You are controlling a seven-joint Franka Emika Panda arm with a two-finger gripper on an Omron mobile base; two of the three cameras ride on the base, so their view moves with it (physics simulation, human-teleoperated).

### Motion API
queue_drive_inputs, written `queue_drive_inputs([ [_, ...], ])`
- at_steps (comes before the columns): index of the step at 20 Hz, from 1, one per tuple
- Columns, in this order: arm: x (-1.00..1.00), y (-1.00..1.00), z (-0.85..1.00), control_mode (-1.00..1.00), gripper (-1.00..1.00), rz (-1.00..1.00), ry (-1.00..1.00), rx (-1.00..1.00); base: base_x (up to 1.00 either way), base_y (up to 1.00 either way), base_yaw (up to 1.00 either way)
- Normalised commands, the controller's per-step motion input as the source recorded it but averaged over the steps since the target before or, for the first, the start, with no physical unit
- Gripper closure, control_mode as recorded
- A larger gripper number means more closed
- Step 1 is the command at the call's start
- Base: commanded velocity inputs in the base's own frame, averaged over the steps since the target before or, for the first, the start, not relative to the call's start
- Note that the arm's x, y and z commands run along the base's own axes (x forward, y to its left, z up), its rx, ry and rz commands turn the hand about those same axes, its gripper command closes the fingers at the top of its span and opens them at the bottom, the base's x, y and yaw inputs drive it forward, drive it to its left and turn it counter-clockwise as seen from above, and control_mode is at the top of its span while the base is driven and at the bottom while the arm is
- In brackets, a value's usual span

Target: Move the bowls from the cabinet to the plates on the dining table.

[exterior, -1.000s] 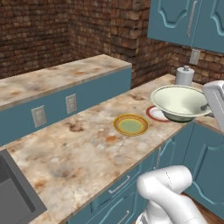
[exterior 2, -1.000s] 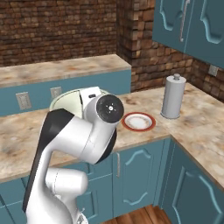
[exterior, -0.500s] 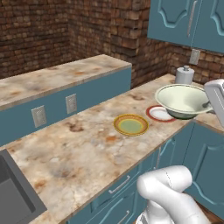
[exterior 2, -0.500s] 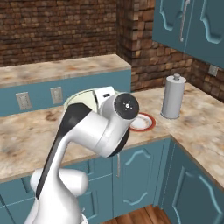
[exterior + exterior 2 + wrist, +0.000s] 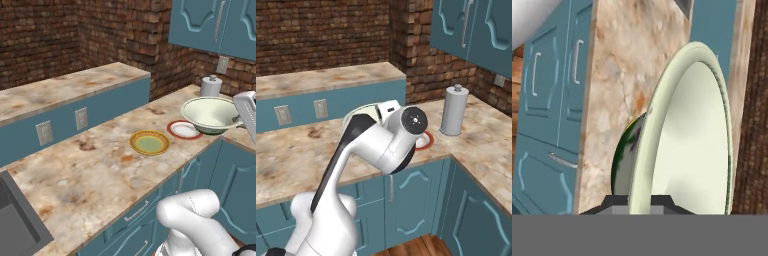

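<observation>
1. At the far left of your left base view, a dark sink (image 5: 15, 227) is set into the worktop (image 5: 85, 175), whose beige stone top is blotched with rust-orange.
2. Behind it a raised ledge with a teal front carries two wall sockets (image 5: 44, 133).
3. Near the middle of the worktop you see the yellow plate (image 5: 149, 142), with a yellow-orange rim and a pale green centre, lying flat with nothing on it.
4. Just to its right lies the red plate (image 5: 183, 129). The two plates are close but not touching.
5. The bowl (image 5: 210, 112), glossy pale yellow-green, hangs upright right of the red plate, and its left edge overlaps that plate's far side. You cannot tell from here whether it is touching the plate or the worktop.
6. In your hand view the fingers (image 5: 639, 201) are pinching the bowl's rim (image 5: 643, 165), one tip on each side of it, with the bowl's pale inside facing right.
7. Behind the bowl stands a grey canister (image 5: 210, 86) with a knob on top. In the right base view it stands alone on the corner of the worktop (image 5: 451, 110).
8. Above, you see the teal cabinet (image 5: 210, 22), its arched doors closed and its silver bar handles vertical.
</observation>
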Motion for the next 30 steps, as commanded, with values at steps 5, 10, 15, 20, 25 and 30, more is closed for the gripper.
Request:
queue_drive_inputs([
  [5,0.24,-0.2,-0.37,-1.0,1.0,-0.06,-0.06,-0.01,0.0,0.0,0.0],
  [10,0.28,-0.09,-0.28,-1.0,1.0,-0.07,-0.06,-0.01,0.0,0.0,0.0],
  [15,0.37,-0.03,-0.17,-1.0,1.0,-0.03,-0.05,-0.01,0.0,0.0,0.0],
  [20,0.31,-0.08,-0.2,-1.0,1.0,-0.01,-0.02,0.0,0.0,0.0,0.0],
  [25,0.27,-0.14,-0.17,-1.0,1.0,0.0,0.0,0.0,0.0,0.0,0.0],
  [30,0.26,-0.13,-0.12,-1.0,1.0,0.0,0.0,0.0,0.0,0.0,0.0],
])
